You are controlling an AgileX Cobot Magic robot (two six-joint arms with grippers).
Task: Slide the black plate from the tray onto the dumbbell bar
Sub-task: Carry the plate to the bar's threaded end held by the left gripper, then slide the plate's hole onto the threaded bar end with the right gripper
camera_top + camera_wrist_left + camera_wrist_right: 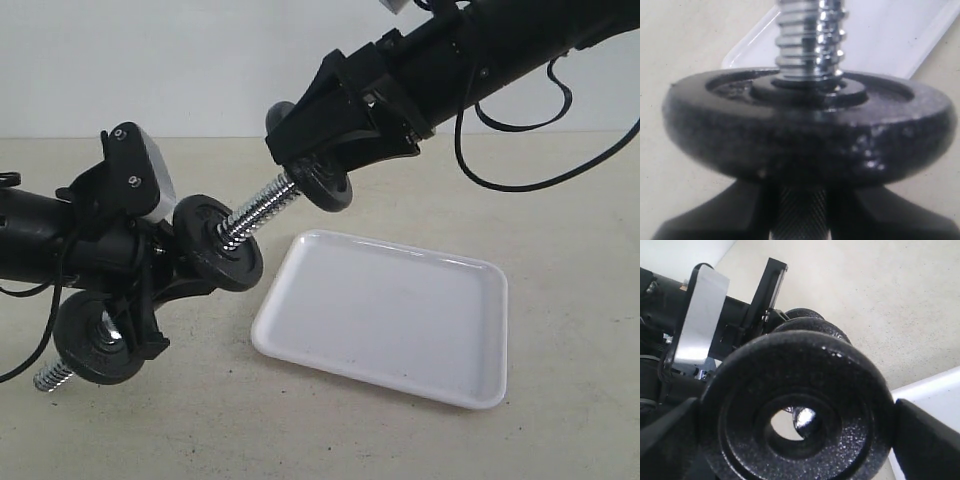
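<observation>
Since the right hand (326, 180) grasps the black plate (840, 385) off-centre, the threaded dumbbell bar (255, 212) may snag it. Left hand (150, 280) clamps that bar.

This looks like a robotics lab bench laid out for a handling trial. A plain beige matte tabletop (570, 200) meets a plain white wall (150, 60). A black jointed robot arm (35, 235) reaches in over it from the left and a second black arm (500, 45) from the right. Loose black cables (510, 187) loop from the right arm, and a silvery-grey box (155, 185) is mounted at the left wrist. The things on hand are staged props. A glossy white rectangular tray (400, 320) lies on the tabletop. The arms hold up a short chrome threaded dumbbell bar (262, 208) carrying duller black metal discs (215, 250), with a small deep-black round weight disc (328, 186) at its tip.
</observation>
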